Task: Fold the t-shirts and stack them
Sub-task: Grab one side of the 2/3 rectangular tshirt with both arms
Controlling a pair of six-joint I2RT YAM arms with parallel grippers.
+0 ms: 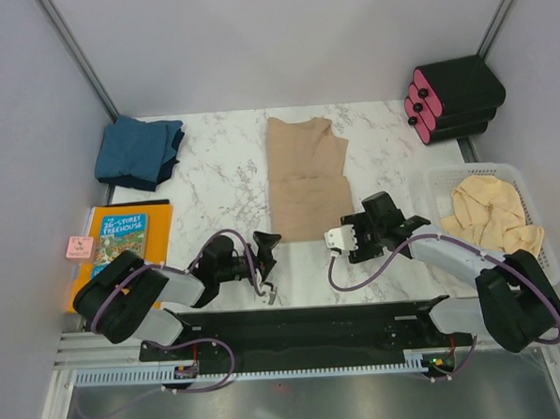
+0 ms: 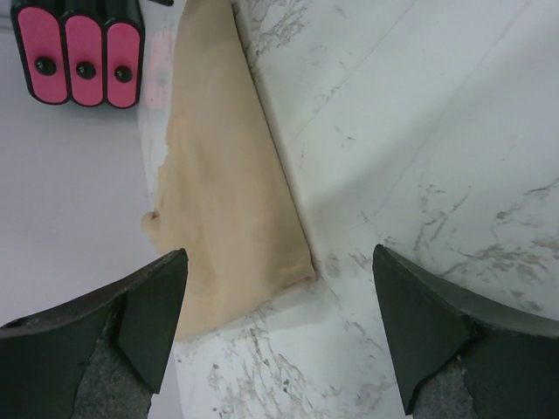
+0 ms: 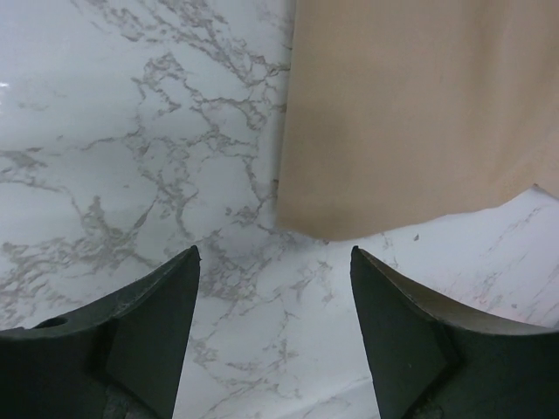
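Note:
A tan t-shirt (image 1: 305, 175) lies folded into a long strip in the middle of the marble table. Its near corner shows in the left wrist view (image 2: 218, 175) and its near edge in the right wrist view (image 3: 419, 113). A folded dark teal-blue t-shirt (image 1: 138, 153) rests at the back left. A crumpled pale beige t-shirt (image 1: 487, 213) fills the white basket (image 1: 534, 217) on the right. My left gripper (image 1: 267, 265) (image 2: 278, 251) is open just left of the tan shirt's near end, holding nothing. My right gripper (image 1: 349, 239) (image 3: 273, 249) is open at the shirt's near right corner, also empty.
A black holder with pink round ends (image 1: 453, 99) (image 2: 83, 52) stands at the back right. An orange-and-blue picture book (image 1: 122, 238) and a small pink block (image 1: 79, 246) lie at the left edge. Grey walls close in both sides.

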